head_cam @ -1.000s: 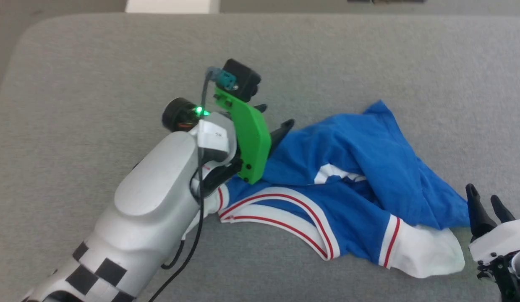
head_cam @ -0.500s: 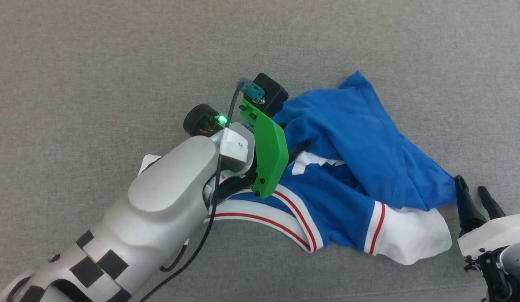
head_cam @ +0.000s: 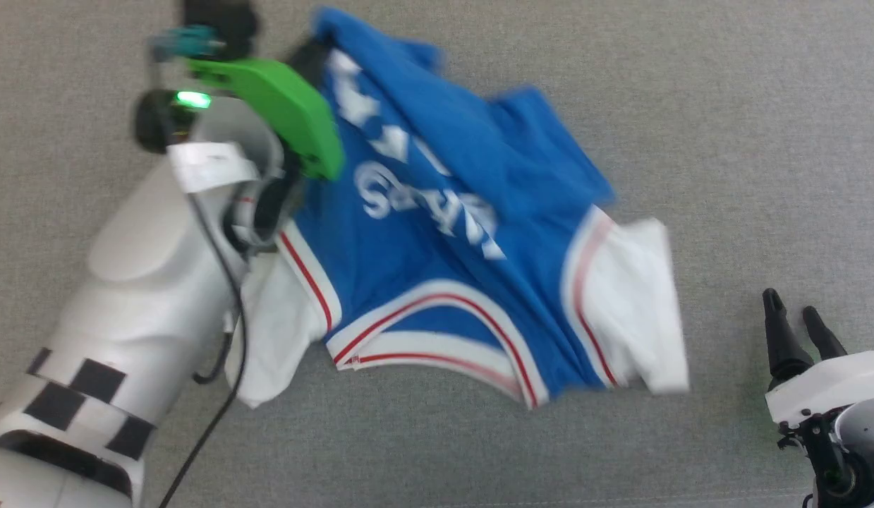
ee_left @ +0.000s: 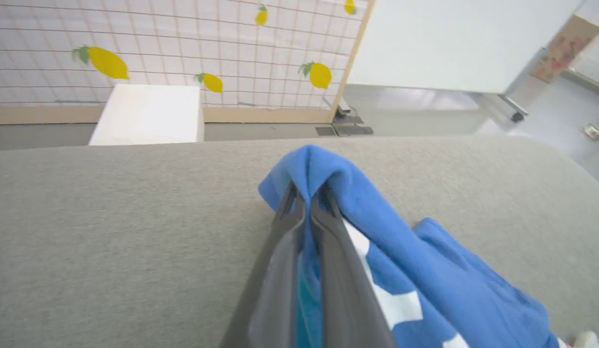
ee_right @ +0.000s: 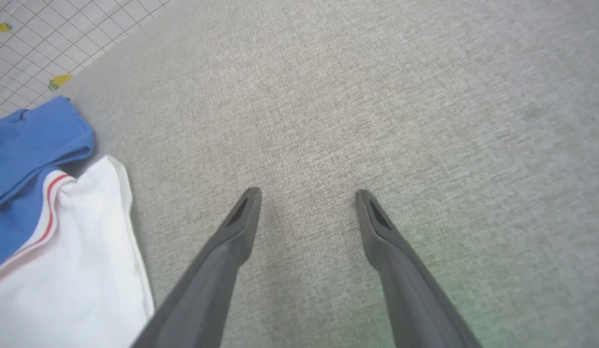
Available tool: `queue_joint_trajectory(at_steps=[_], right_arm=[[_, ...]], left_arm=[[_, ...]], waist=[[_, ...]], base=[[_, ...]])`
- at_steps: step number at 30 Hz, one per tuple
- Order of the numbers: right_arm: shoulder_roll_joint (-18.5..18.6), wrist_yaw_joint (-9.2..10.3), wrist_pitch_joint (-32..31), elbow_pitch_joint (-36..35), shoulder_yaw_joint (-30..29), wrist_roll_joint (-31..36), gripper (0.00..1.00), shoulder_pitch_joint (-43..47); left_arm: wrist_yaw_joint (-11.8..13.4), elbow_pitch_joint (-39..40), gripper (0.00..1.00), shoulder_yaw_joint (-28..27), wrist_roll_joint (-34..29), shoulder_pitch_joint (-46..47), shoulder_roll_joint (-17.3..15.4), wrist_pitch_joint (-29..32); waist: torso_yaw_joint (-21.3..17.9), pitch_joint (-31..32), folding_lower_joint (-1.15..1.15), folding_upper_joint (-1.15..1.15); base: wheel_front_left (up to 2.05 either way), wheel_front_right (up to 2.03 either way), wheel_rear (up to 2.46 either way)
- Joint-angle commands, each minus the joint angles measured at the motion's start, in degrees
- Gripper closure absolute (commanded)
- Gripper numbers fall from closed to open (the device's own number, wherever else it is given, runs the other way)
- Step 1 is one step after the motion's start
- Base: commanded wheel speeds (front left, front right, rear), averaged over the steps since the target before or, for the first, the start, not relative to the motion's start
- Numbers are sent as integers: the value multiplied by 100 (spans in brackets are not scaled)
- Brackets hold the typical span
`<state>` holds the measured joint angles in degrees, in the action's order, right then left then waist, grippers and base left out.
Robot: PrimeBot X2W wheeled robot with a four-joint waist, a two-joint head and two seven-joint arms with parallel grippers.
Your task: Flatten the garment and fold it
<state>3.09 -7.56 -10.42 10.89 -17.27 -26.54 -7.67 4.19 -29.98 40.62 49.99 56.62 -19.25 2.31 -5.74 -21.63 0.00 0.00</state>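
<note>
The garment, a royal-blue jersey with white sleeves and red-and-white trim, lies partly spread on the grey surface, its white print showing. My left gripper is shut on a blue fold of the garment and holds it up at the far left; in the head view the green wrist bracket covers the fingers. My right gripper stands open at the lower right, just off the white sleeve. In the right wrist view the right gripper hovers over bare cloth, with the sleeve to its left.
The grey padded table runs wide to the right and front of the garment. Its far edge shows in the left wrist view, with a white box and a lemon-print grid wall beyond. A black cable hangs along my left arm.
My left gripper has shut on the blue fabric and drawn it up and away to the far left, so the jersey spreads and its print shows. The head camera has shifted. The right gripper stays open.
</note>
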Motion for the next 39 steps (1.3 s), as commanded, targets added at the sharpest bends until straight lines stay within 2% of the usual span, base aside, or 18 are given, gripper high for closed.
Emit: queue_joint_trajectory(at_steps=[1,4,7,8,9,10,15,20,22,26,29,32,39], right_arm=[[-22,8,-45,16,25,56,0,-85],[-22,8,-85,-23,24,103,0,-73],[-22,8,-141,-54,45,142,0,-48],[-22,8,-155,-60,58,143,0,-43],[-22,8,-173,-67,76,143,0,-38],[-22,8,-185,-72,84,144,0,-31],[-22,8,-275,-138,112,223,0,29],[-22,8,-414,-246,243,356,0,82],[-22,8,-512,-280,330,423,0,89],[-22,8,-775,-364,587,699,0,-7],[-22,8,-1119,-349,836,860,0,-226],[-22,8,-1592,-227,964,1259,0,-540],[-22,8,-3151,102,1287,2321,0,-1231]], left_arm=[[175,-172,100,-197,-35,84,-70,-309],[415,-514,100,-494,-117,134,-204,-939],[388,-953,100,-549,-66,80,-213,-1042],[333,-1072,90,-514,-42,57,-189,-970],[260,-1191,30,-503,16,34,-148,-906],[214,-1275,0,-511,63,17,-115,-885],[-41,-1420,0,-647,229,9,-6,-1198],[-191,-1010,0,-914,184,-350,-191,-1660],[-100,-636,0,-1220,133,-731,-324,-1718],[192,677,0,-2329,-411,-1919,-456,-1728],[245,1576,0,-2910,-948,-2980,-372,-1729],[192,2115,0,-3135,-1326,-3752,-189,-1730],[59,2194,0,-2957,-1495,-4558,19,-1678]], waist=[[10,30,0,0],[15,52,0,0],[44,93,0,0],[54,112,0,0],[65,135,0,0],[82,157,0,0],[231,377,0,0],[374,728,0,0],[458,839,0,0],[626,971,0,0],[746,1010,0,0],[901,999,0,0],[1212,902,0,0]], base=[[0,0,0],[0,0,0],[0,0,0],[0,0,0],[0,0,0],[0,0,0],[0,0,0],[0,0,0],[0,0,0],[0,0,0],[0,0,0],[0,0,0],[0,0,0]])
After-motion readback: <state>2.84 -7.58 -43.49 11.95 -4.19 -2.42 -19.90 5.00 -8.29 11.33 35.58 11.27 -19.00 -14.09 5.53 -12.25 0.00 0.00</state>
